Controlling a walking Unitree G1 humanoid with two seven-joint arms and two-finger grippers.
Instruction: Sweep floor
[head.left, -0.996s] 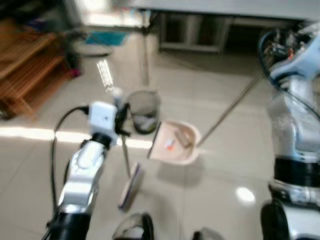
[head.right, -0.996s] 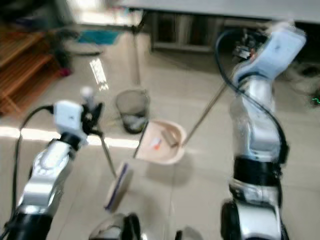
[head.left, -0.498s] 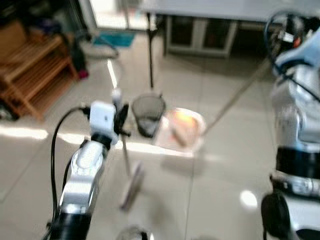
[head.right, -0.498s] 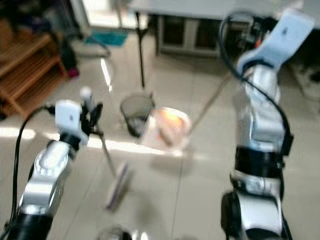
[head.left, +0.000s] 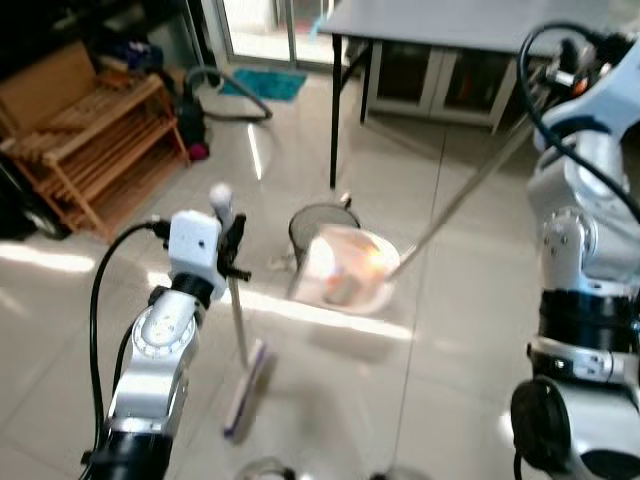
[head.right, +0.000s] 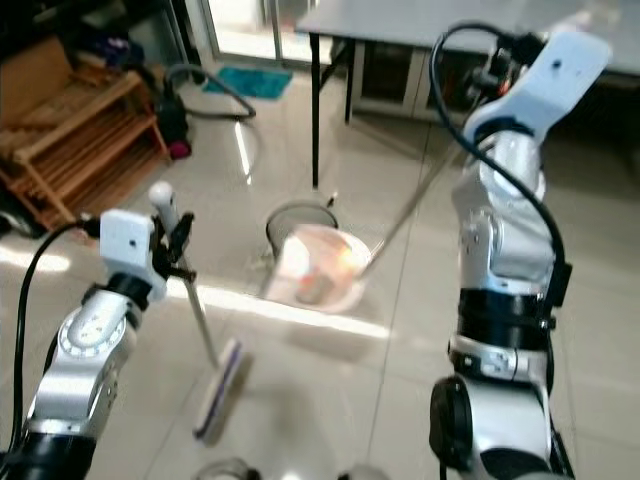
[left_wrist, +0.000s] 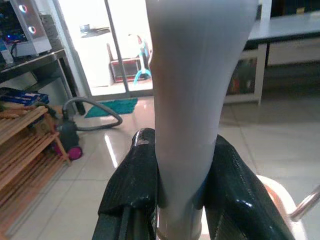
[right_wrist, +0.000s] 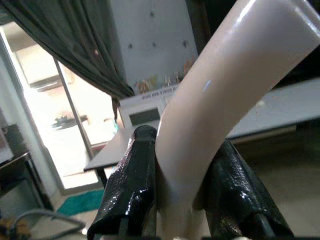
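dustpan (head.left: 345, 270) raised over bin (head.left: 318, 222) | left jaws grip broom (head.left: 236, 330) | right jaws grip dustpan handle (right_wrist: 220, 95)

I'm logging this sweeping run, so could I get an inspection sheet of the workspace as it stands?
Surface: glossy tiled floor with bright glare streaks.
Job's things: broom, head on the floor; dustpan raised and tilted over the mesh bin, a small piece of debris inside it.
Clutter: a small pale scrap loose on the floor beside the bin.
Grippers: left gripper shut on the broom's handle; right gripper shut on the dustpan's long handle.
Cables: black cable looping along the left arm, another by the right arm.
Surroundings: wooden rack, vacuum hose, teal mat, grey table.
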